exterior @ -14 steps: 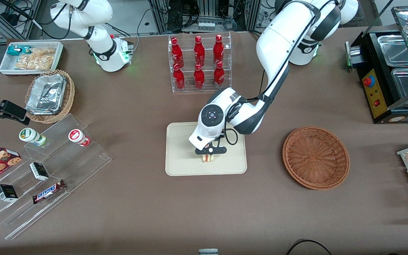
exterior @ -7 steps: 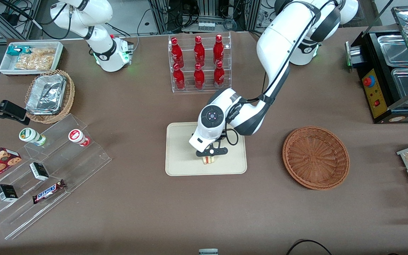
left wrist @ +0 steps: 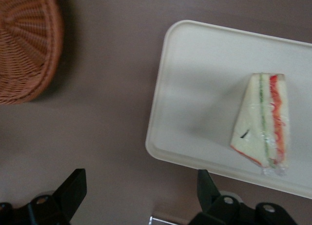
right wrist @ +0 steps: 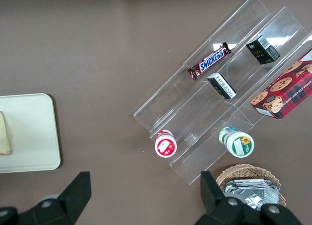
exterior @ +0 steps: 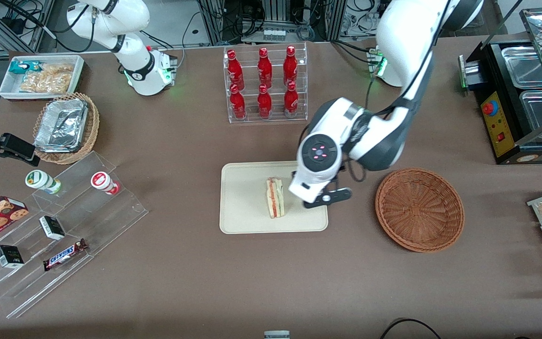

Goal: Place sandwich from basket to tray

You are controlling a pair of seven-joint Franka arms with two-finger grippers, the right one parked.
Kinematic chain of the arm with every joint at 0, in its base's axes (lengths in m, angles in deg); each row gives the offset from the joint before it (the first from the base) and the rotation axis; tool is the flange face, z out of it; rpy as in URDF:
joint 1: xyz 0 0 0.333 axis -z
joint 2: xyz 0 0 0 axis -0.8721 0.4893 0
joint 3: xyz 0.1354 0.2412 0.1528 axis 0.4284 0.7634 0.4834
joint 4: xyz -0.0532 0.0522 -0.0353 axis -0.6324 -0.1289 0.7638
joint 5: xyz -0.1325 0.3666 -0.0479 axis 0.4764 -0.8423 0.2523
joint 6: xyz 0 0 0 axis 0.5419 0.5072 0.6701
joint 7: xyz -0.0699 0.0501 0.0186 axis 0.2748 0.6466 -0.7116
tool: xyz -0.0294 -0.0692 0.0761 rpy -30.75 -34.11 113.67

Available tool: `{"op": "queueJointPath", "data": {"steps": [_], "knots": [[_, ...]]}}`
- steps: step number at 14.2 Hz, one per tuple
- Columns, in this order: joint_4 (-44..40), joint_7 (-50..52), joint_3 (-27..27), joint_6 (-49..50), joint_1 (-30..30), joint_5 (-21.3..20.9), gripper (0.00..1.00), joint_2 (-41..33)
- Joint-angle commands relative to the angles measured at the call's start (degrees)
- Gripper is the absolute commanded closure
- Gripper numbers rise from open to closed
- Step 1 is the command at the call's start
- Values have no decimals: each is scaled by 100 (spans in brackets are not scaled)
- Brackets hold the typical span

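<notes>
So the gripper (exterior: 326, 198) is empty with its fingers (left wrist: 73, 188) spread wide apart, hanging above the edge of the tray (exterior: 243, 221) that faces the basket (exterior: 419, 209). Using the tray as the landmark: the sandwich (exterior: 275, 197) sits on it, roughly mid-tray, standing on edge with the red and green filling stripes showing, and nothing is touching it. The gripper is just beside the sandwich, off toward the basket end of the tray and clearly apart from it. The basket is a bit off from the tray toward the working arm's end of the table, and it looks empty. Pretty sure the job is basically done; all that's left is for the arm to clear away from the tray.
</notes>
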State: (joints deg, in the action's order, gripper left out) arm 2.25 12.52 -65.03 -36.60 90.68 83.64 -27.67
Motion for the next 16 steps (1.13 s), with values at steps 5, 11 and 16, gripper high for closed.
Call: {"op": "queueJointPath", "data": {"steps": [5, 11, 16], "knots": [[1060, -728, 67, 163, -896, 14, 0, -854], [1989, -1562, 50, -65, -1554, 22, 0, -1976], [2441, -3477, -575, 109, -2812, 49, 0, -2972]]}}
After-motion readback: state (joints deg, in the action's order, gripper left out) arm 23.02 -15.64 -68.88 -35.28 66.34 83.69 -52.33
